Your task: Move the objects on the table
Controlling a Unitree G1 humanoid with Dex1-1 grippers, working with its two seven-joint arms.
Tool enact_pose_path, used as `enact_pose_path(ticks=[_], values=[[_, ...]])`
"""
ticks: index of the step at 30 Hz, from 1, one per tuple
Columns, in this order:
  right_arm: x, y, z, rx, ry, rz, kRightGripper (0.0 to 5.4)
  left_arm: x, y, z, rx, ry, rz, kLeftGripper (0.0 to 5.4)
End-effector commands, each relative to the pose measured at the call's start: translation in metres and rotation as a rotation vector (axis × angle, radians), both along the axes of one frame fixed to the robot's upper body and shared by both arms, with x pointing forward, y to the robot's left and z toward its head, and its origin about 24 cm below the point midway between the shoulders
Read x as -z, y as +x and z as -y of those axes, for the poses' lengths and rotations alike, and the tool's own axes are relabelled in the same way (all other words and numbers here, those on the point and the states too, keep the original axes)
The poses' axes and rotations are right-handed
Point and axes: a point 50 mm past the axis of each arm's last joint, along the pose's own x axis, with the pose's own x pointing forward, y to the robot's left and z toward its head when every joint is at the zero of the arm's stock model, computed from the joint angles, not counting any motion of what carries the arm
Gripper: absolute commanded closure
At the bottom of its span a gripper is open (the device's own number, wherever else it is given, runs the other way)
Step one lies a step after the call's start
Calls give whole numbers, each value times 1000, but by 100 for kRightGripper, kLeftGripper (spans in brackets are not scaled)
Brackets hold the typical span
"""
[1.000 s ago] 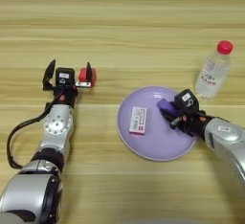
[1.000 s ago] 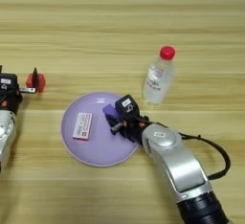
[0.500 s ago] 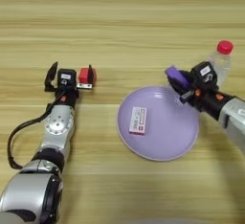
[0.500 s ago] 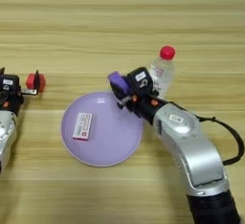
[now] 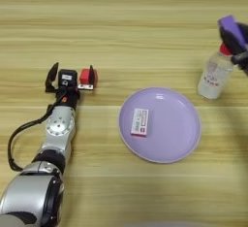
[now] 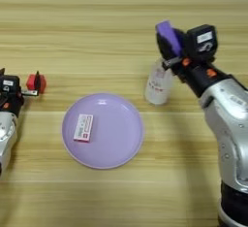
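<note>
My right gripper [image 6: 170, 45] is shut on the small purple block [image 6: 166, 33] and holds it in the air just above the clear bottle [image 6: 157, 82]; the same purple block [image 5: 232, 29] shows at the right edge of the left eye view. The small red cube [image 5: 85, 77] sits on the table [image 5: 126, 37] at the left, just inside the right finger of my left gripper [image 5: 70, 75]. That gripper is open and rests on the wood, its fingers standing wide apart.
A lilac plate [image 5: 180, 124] lies in the middle with a small white and pink flat piece [image 5: 139, 122] on its left part. The bottle's red cap [image 5: 224, 50] sits right under the held block.
My right gripper has lifted the purple block off the plate and carried it up and to the right, over the bottle. The left arm and red cube have not moved.
</note>
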Motion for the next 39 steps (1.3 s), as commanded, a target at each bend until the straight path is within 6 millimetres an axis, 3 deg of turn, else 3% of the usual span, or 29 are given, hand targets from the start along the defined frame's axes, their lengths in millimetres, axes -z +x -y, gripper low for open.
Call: enact_pose_path(ticks=[1,11,18,29,39], values=[[-1,-7,25,103,-3,-10,399,-3,3,1,1,4,5,0],[30,-1,47,221,-26,-147,399,-3,2,-1,-3,6,13,0],[76,16,52,233,19,-332,399,-4,1,-2,-4,8,17,0],[132,32,55,252,2,-500,399,-4,0,-3,-8,7,20,0],[156,36,54,260,19,-561,399,-4,-1,-4,-10,9,21,0]])
